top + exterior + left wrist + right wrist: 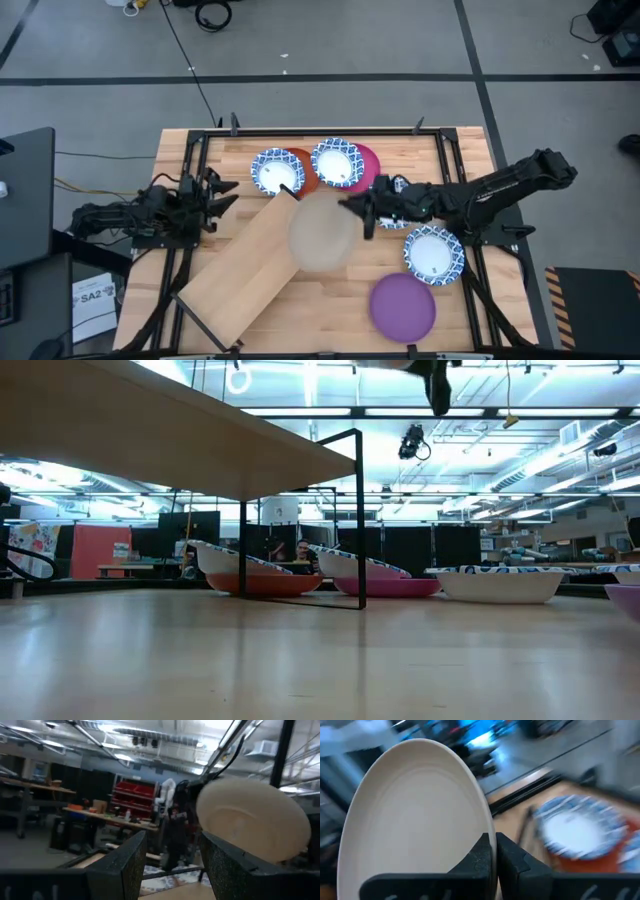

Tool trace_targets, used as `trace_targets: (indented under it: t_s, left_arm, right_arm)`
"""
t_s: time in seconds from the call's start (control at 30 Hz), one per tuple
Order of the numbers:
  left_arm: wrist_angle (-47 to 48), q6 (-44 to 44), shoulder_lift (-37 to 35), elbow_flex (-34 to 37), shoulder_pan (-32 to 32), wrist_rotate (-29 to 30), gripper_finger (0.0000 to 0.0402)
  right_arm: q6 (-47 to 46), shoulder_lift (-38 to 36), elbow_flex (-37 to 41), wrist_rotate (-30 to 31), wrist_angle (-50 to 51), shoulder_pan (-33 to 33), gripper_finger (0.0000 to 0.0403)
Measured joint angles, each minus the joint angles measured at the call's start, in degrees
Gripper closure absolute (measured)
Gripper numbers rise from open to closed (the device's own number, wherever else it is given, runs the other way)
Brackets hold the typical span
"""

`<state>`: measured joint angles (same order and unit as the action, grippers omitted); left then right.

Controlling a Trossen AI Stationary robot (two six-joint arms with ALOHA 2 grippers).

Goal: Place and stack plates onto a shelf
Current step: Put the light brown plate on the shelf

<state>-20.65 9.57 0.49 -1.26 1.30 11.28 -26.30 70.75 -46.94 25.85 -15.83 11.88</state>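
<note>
Your right gripper (pixel 358 212) holds the beige plate (pixel 323 231) by its rim. Its two fingers (pixel 481 854) are pinched nearly closed, with the thin plate edge between them. The plate is up in the air over the end of the shelf (pixel 250 262), which is the wood board on thin black legs (pixel 360 520).

Your left gripper (pixel 228 195) waits near the left side of the table (pixel 460 150), just beside the shelf. Its fingers (pixel 125 865) are spread apart and hold nothing. From its wrist you can see the beige plate up ahead.

The other plates sit on the table. A blue-and-white plate (pixel 277 171) rests on the orange plate (pixel 305 172) at the far side. Next to it, a second blue-and-white plate (pixel 336 162) rests on the magenta plate (pixel 366 163). A third blue-and-white plate (pixel 433 254) sits below the right arm, and a fourth one (pixel 393 216) is mostly hidden under that arm. The purple plate (pixel 403 304) lies near the front edge.
</note>
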Motion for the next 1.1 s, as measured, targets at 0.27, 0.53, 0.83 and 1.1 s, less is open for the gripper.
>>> trace_targets:
  t_s: [0.27, 0.53, 0.83, 1.1]
  left_arm:
    - [-0.53, -8.95, 4.19, -6.02, 0.0, 5.33, 0.021]
    - [-0.57, -14.18, 17.45, -13.44, 0.0, 11.2, 0.021]
    - [-0.46, -16.93, 36.06, -26.12, 0.0, 19.82, 0.021]
    - [-0.6, -19.33, 50.9, -38.26, 0.0, 28.17, 0.021]
  right_arm:
    - [12.74, 1.92, -0.01, 14.96, -8.85, -8.0, 0.0385]
    - [20.77, 4.17, -0.02, 16.35, -19.4, -14.12, 0.0385]
    - [22.03, 6.79, -0.02, 16.77, -22.52, -16.89, 0.0385]
    - [24.6, 8.56, -0.02, 19.75, -25.44, -17.01, 0.0385]
